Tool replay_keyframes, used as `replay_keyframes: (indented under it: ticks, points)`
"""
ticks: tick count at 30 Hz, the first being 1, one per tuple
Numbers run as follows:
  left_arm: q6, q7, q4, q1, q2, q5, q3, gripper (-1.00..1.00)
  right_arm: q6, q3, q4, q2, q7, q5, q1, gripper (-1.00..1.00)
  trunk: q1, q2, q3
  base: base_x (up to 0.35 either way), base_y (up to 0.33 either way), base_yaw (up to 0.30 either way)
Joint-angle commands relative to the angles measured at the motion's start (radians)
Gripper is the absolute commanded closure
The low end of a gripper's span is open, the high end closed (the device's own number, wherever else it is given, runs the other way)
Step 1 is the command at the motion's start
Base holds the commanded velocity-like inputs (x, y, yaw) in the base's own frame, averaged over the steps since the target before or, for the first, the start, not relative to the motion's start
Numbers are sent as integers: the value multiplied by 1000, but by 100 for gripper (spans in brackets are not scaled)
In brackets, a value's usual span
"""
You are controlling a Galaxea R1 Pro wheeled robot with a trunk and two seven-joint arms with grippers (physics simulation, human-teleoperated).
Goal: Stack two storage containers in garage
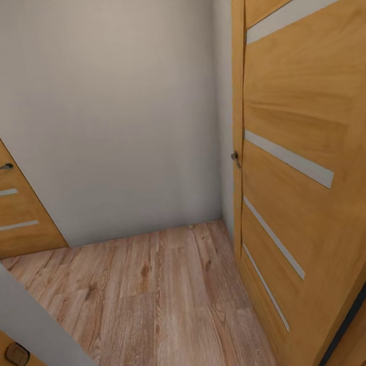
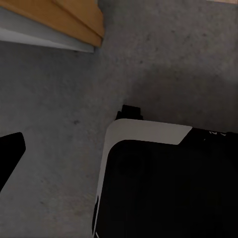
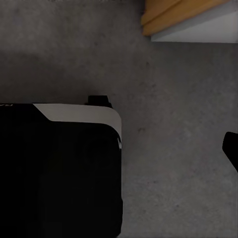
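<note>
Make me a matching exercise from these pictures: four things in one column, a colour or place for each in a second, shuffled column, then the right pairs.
Things
1. open door
2. plank floor
3. back wall
4. concrete floor

Descriptions
A. plain grey-white, between the two doors in the head view
B. dark grey and mottled, under the robot's base in the wrist views
C. light wood, ahead in the head view
D. orange-brown wood with pale strips, at the head view's right

Pairs: 1-D, 2-C, 3-A, 4-B
</note>
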Motion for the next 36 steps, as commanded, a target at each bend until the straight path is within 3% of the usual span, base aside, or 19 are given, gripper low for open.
replay_keyframes:
  ticks: [1,9,36]
  points:
    - [3,1,0,-1,0,8,4,-100,-6,8,3,1,-1,-10,-1,-100,0,-1,-1,0,0,0]
    - [3,1,0,-1,3,8,4,-100,-9,8,3,1,-1,-10,-2,-100,0,-1,-1,116,0,0]
    - [3,0,0,-1,4,8,4,-100,-8,8,3,2,-2,-12,-2,-100,0,-1,-1,315,0,0]
